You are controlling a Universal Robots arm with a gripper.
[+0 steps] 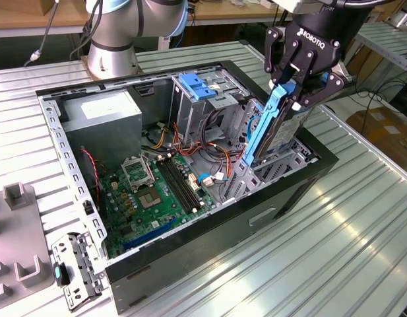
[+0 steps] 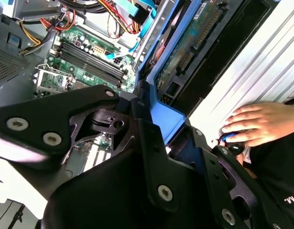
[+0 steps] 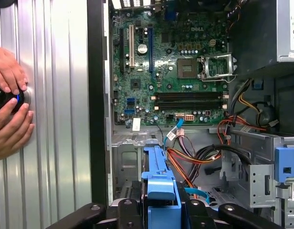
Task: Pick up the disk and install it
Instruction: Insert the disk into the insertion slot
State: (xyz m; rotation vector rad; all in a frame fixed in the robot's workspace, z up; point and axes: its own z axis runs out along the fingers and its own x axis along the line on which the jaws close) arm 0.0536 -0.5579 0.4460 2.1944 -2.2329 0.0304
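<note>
The black tool (image 1: 292, 92) clamps the top of the grey metal disk with blue plastic rails (image 1: 261, 132), tilted into the black computer case (image 1: 210, 244) toward the tabletop's (image 1: 361, 218) edge at the exterior view's right. Likely stiff, dense, shock-sensitive; rail ends suit gripping.

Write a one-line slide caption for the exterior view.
The gripper, shut on the disk, holds it tilted with its lower end inside the open computer case, at the exterior view's right.
</note>
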